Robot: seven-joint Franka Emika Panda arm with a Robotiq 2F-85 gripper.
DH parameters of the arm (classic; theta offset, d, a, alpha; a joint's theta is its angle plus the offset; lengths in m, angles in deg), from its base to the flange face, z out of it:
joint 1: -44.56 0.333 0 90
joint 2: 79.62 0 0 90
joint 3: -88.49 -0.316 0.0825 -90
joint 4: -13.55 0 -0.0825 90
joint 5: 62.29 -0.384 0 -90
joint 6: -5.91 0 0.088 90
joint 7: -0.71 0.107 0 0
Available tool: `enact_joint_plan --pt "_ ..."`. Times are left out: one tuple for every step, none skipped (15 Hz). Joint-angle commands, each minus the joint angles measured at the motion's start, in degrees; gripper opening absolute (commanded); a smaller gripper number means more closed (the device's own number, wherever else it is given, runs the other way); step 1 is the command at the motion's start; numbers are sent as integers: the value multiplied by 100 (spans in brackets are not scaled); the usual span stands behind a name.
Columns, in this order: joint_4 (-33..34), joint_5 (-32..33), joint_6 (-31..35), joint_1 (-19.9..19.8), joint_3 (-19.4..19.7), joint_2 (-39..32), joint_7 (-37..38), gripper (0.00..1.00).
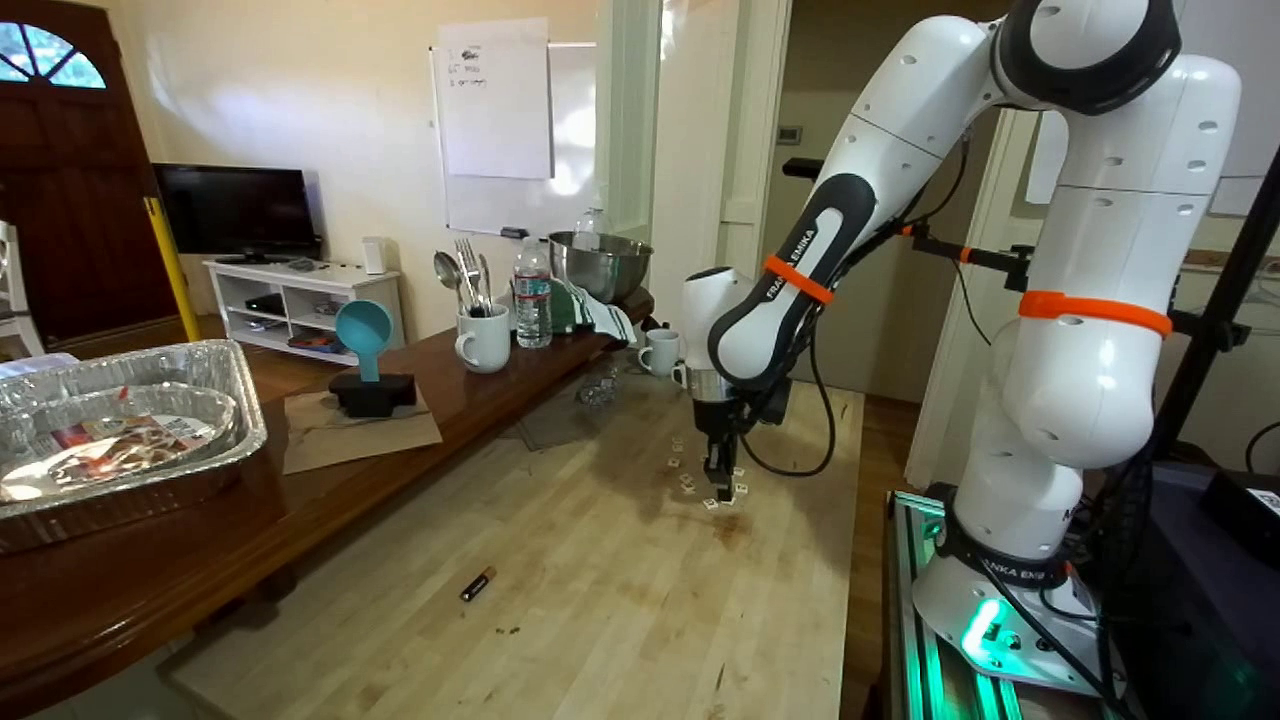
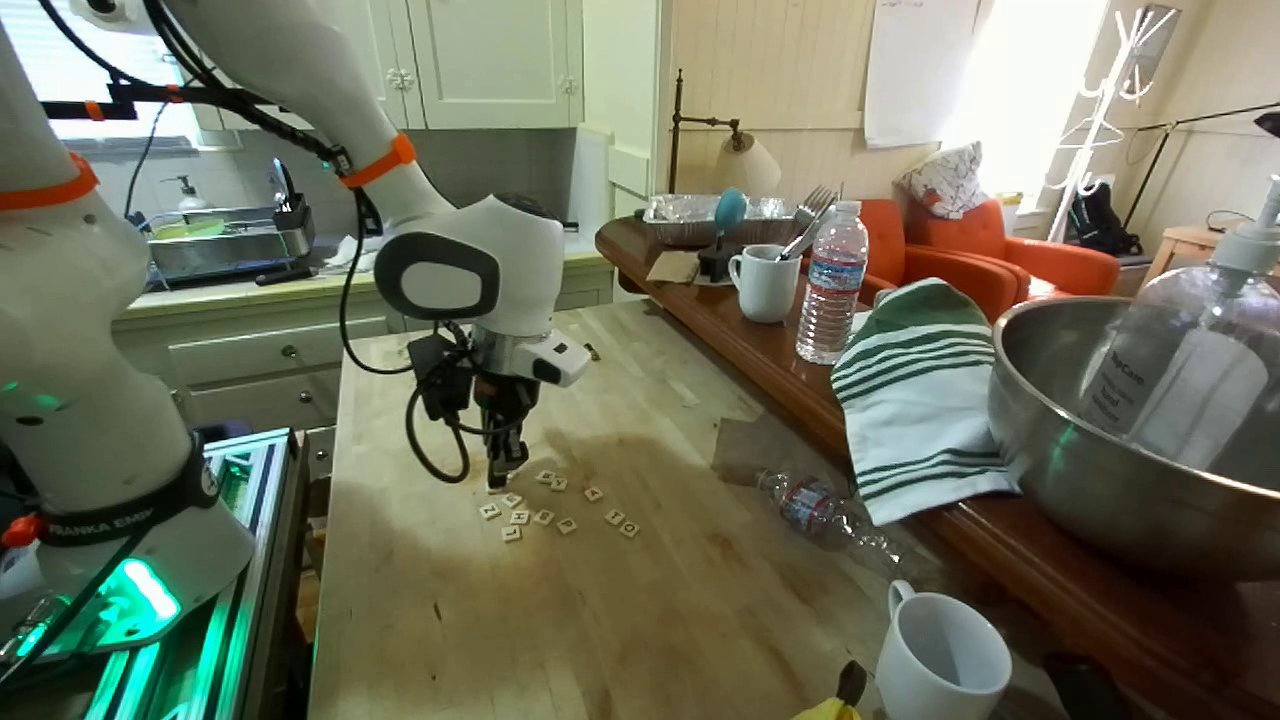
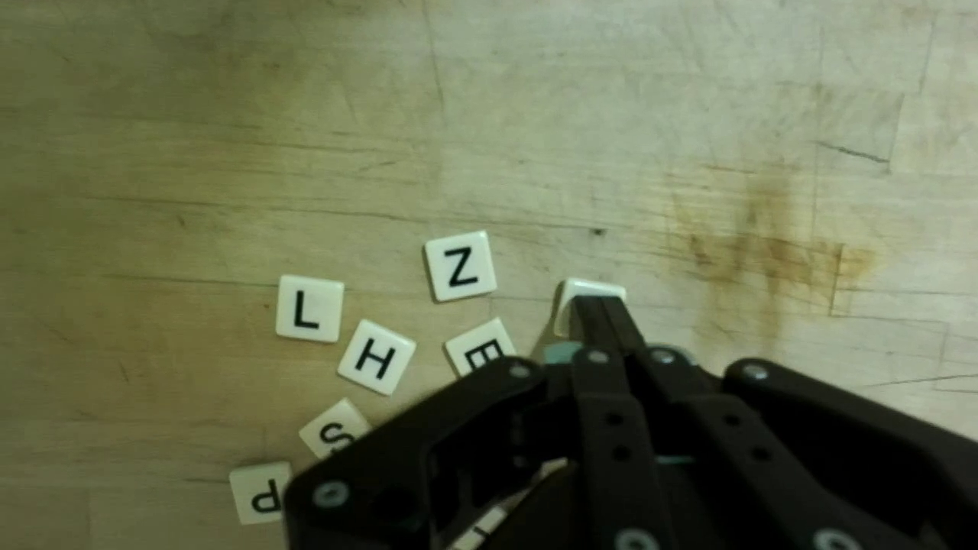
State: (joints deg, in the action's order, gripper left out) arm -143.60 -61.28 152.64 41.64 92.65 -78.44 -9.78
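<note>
Tool (image 3: 598,299): drawn fully together, nothing visibly gripped. Cream game tile (image 3: 584,288), partly covered, face hidden, no long axis apparent: on the wooden table (image 3: 191,153), directly beneath the tool's tips, contact uncertain. Z letter tile (image 3: 461,266): near, leftward in the wrist view.

The claw (image 3: 599,301) partly hides one pale tile (image 3: 588,289).
</note>
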Motion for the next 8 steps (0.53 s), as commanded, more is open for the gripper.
enact_joint_plan --pt "6 353 652 -24 -30 -293 234 0" --pt "6 369 821 -30 -22 -348 253 0" --pt "5 403 965 -41 -11 -394 302 0" --pt "5 400 1112 -50 -2 -439 326 0" --pt "4 373 1236 -57 7 -485 327 0" --pt "3 427 1364 -72 27 -532 416 0" --pt "0 360 1449 -82 41 -566 417 0" --pt "-1 330 1509 -104 64 -586 477 0"
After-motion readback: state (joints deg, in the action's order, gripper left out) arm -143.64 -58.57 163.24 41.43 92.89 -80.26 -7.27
